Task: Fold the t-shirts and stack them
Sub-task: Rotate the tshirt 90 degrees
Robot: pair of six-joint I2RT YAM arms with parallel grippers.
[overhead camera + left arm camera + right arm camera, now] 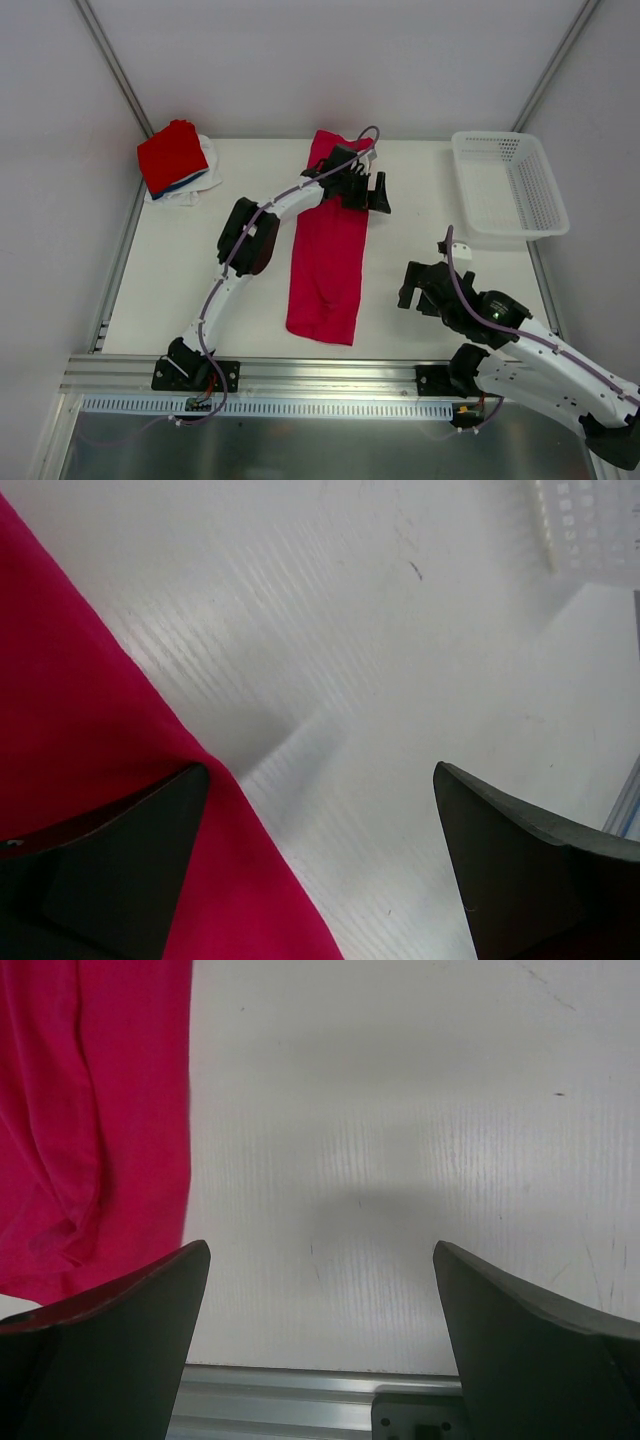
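The crimson-pink t-shirt (325, 260) lies flat as a long narrow strip down the middle of the bench (190, 260), one short end at the far edge and the other near you. It looks already doubled lengthwise, with soft wrinkles at the near end. Expect it to be light, limp and a little clingy. It will sag from any single hold, and the layers may slide apart if you pinch only the top one.

Take it at the corners of a short end, biting through every layer right at the edge, so the fold travels as one sheet.

Your left pincer (378, 192) hangs over the strip's far right edge. It is spread wide and grasps nothing; in its wrist view one finger is over cloth and the other over bare bench. Your right pincer (420, 280) is also released and empty, and sits to the right of the shirt's near end, apart from it.

The stack of folded shirts (175, 162), red on top of blue and white, sits at the far left corner. The white mesh basket (508, 185) sits at the far right.
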